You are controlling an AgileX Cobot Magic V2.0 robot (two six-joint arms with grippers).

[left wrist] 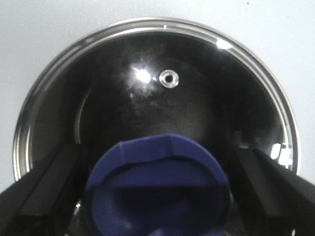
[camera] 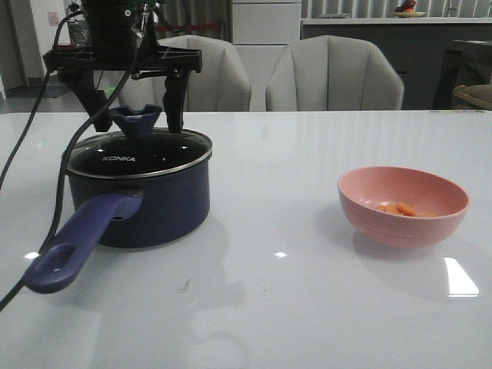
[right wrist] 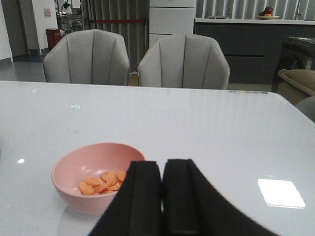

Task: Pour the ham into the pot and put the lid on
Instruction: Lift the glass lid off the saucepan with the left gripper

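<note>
Right now the lid (camera: 139, 151) sits on the pot (camera: 142, 201) with the left gripper (camera: 139, 109) spread wide around its knob (camera: 135, 120), so it should close squarely before lifting, while the ham (right wrist: 102, 182) waits in the bowl (camera: 403, 204) before the right gripper's (right wrist: 162, 173) closed, empty fingers.

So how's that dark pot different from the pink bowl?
The pot is dark navy with a long handle; the pink bowl has none. The pot sits covered by its glass lid, while the bowl is open, showing ham slices. Both are round and rest on the white table.
</note>
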